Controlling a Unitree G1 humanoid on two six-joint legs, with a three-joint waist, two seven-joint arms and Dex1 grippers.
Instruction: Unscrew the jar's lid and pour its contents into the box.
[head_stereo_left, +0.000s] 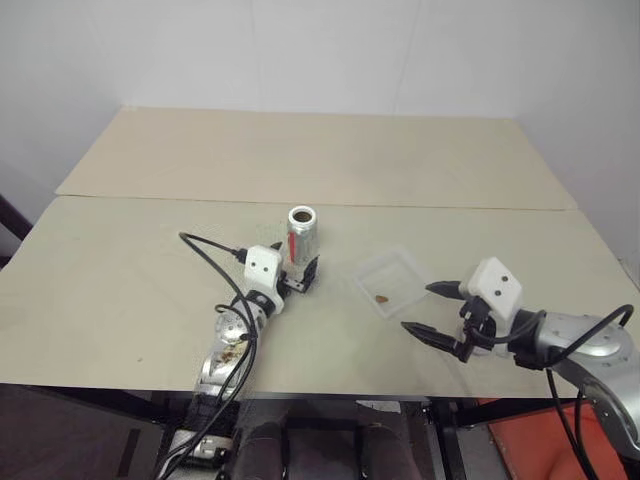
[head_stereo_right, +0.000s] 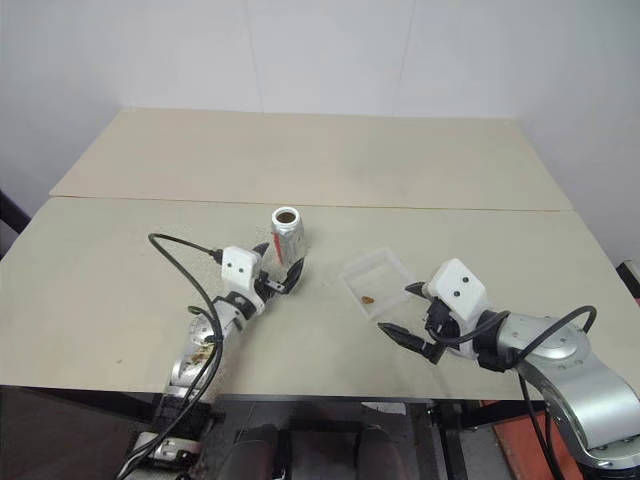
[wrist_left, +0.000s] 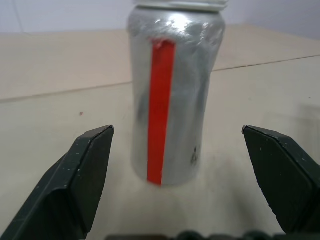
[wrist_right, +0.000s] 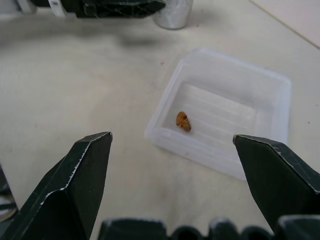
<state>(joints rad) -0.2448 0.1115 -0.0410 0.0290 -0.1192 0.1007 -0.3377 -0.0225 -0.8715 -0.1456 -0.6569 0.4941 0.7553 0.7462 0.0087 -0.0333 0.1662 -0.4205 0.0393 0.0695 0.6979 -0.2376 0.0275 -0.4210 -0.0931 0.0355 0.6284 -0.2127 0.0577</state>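
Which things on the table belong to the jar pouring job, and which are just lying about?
Job:
- jar, upright, lid off
- box
- contents, lying in the box
- left hand, open at the jar
- right hand, open near the box

Lying about:
- nothing besides the table itself

Left gripper (head_stereo_left: 298, 282) sitting lower centre of frame, its 2 fingers spreading wide. Right gripper (head_stereo_left: 432, 308) hanging lower right, fingers (wrist_right: 75, 190) gaping apart, gripping nothing.
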